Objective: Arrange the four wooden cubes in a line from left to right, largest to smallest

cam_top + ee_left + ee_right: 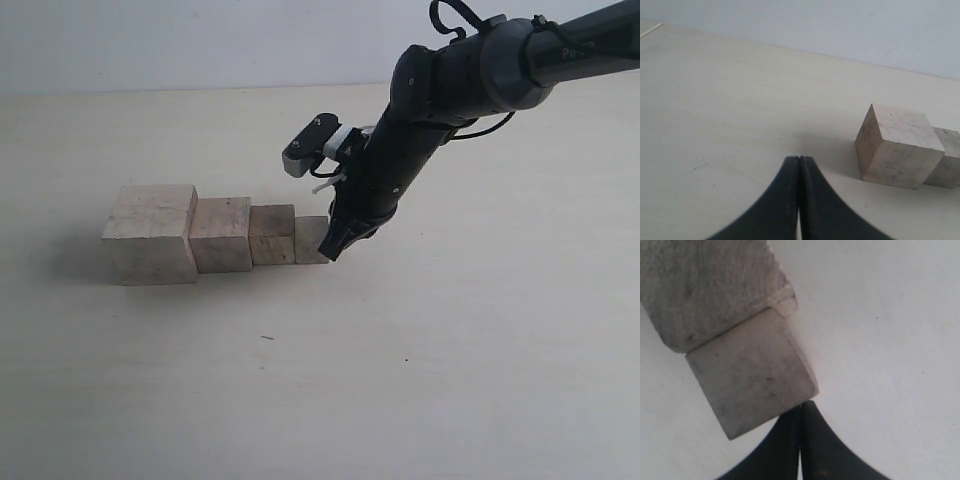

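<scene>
My right gripper (336, 245) is closed tight, its tip right beside the smallest cube (310, 239), the last one on the right. My left gripper (799, 163) is closed too, held up well away from the cubes.

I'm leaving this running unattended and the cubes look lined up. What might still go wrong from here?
1. The shut right gripper sits at a corner of the smallest cube. Any push from there could twist that cube out of line or shove it into the next cube.
2. A sideways pull-away might catch that corner and drag the smallest cube off, opening a gap.
</scene>
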